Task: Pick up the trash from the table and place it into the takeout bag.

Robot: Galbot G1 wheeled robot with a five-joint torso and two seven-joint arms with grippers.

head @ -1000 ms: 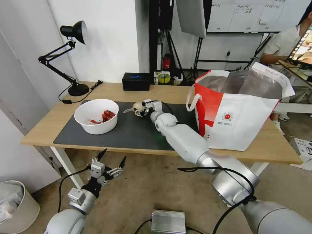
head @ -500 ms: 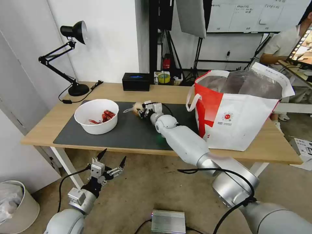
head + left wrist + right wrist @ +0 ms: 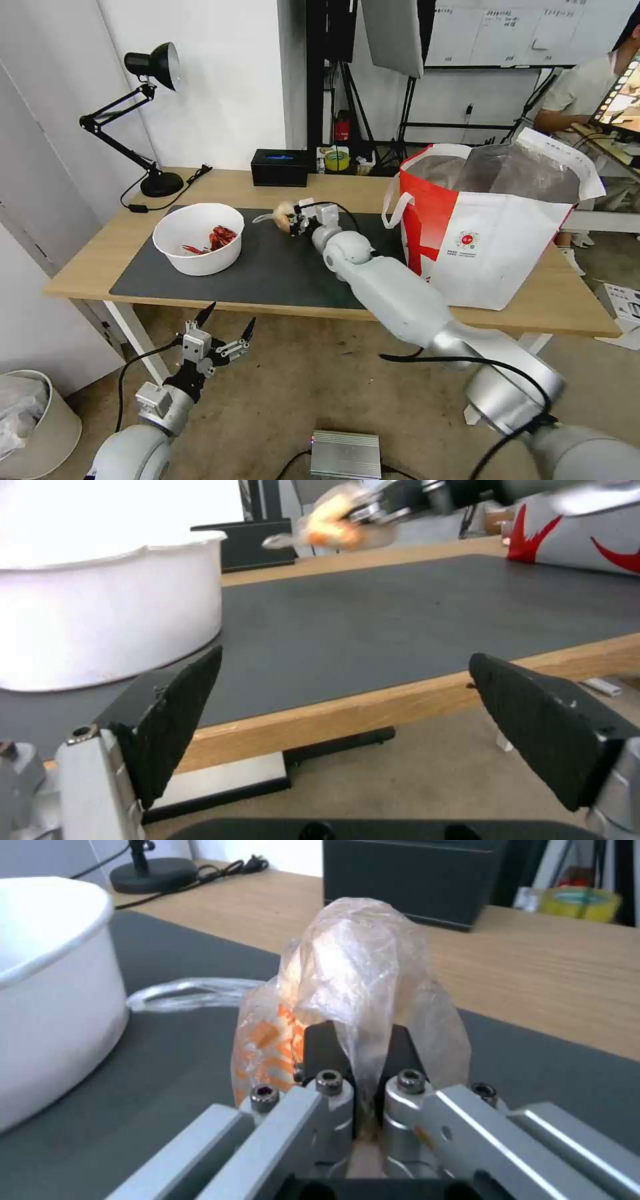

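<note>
- clear bag (image 3: 360, 990): thin crinkled glossy plastic
- table (image 3: 333, 190): pale smooth wood
- mat (image 3: 267, 267): matt dark grey
- takeout bag (image 3: 493, 227): silvery foil lining

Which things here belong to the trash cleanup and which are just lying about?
Part of the job:
- clear bag with tan lump, clamped in the right claw above the mat
- white bowl with red shells
- takeout bag
- table

Just lying about:
- black desk lamp
- black box
- yellow tape roll
</note>
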